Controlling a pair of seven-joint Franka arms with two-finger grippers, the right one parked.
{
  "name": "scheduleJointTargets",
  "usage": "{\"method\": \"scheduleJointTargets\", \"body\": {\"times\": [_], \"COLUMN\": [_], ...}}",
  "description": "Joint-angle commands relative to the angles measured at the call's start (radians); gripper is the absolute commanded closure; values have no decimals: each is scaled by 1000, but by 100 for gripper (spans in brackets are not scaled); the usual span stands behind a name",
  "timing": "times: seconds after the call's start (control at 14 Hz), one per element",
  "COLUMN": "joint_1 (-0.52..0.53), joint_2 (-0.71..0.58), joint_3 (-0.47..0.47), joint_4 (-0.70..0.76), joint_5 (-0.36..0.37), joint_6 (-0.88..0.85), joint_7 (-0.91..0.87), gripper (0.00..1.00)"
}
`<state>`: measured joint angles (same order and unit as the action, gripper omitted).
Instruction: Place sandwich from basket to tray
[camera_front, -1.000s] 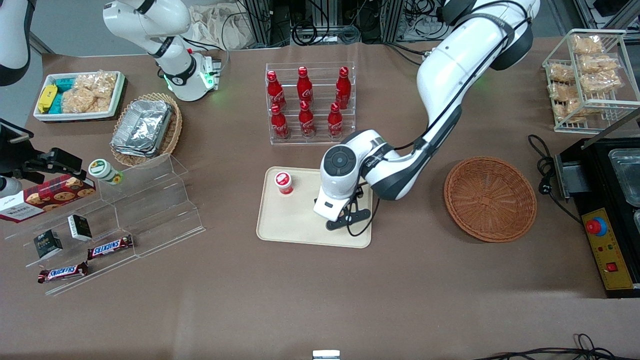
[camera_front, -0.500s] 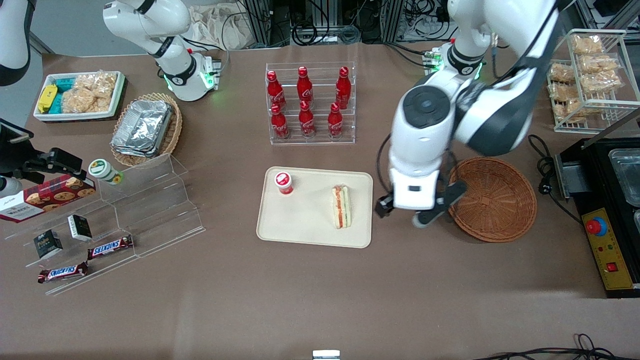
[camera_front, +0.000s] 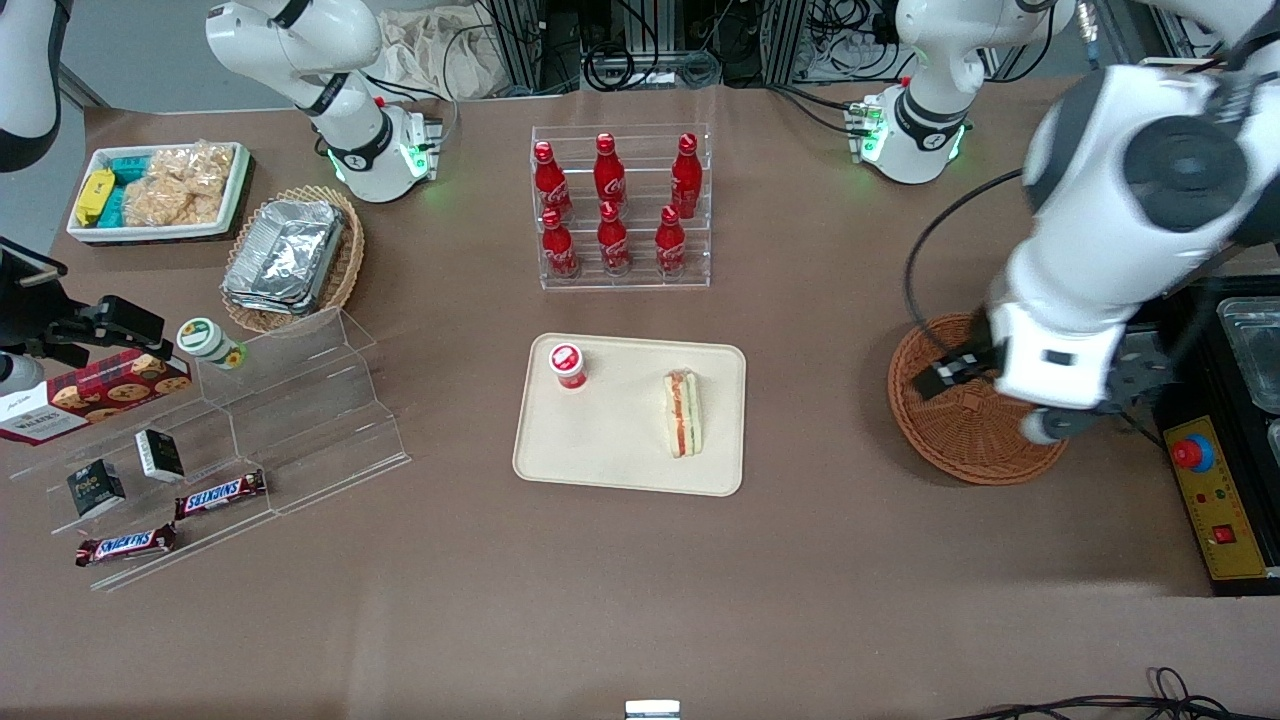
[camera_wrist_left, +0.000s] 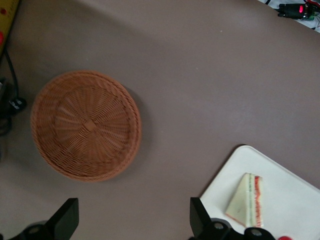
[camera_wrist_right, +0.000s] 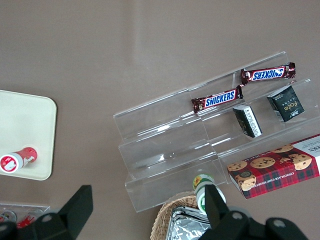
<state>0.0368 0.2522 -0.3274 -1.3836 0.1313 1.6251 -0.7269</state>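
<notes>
Spread wide and holding nothing, my gripper (camera_front: 985, 400) hangs above the basket (camera_front: 960, 440); the sandwich (camera_front: 683, 413) lies well apart from it on the tray (camera_front: 610, 450), beside a red-capped bottle (camera_front: 567, 365).

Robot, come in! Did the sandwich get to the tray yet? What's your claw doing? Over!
Left gripper open, empty, above round brown wicker basket. Triangular white-bread sandwich lying on flat cream plastic tray. Nothing in the way.

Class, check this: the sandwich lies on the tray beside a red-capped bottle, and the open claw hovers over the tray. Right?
Not quite. The claw hovers over the basket, as the front view shows. The sandwich does lie on the tray beside the red-capped bottle.
</notes>
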Motion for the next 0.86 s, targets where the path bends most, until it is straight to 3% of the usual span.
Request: {"method": "scheduleJointTargets", "body": {"times": [0.0, 0.14, 0.29, 0.79], "joint_1": [-72, -123, -123, -113], "joint_2": [-126, -180, -229, -275], "joint_3": [213, 351, 395, 398], "joint_4": [-107, -153, -202, -227], "joint_5": [-70, -116, -121, -105], "joint_6": [-16, -17, -16, -37], "joint_7": [276, 438, 559, 596], "gripper": [0, 0, 0, 0]}}
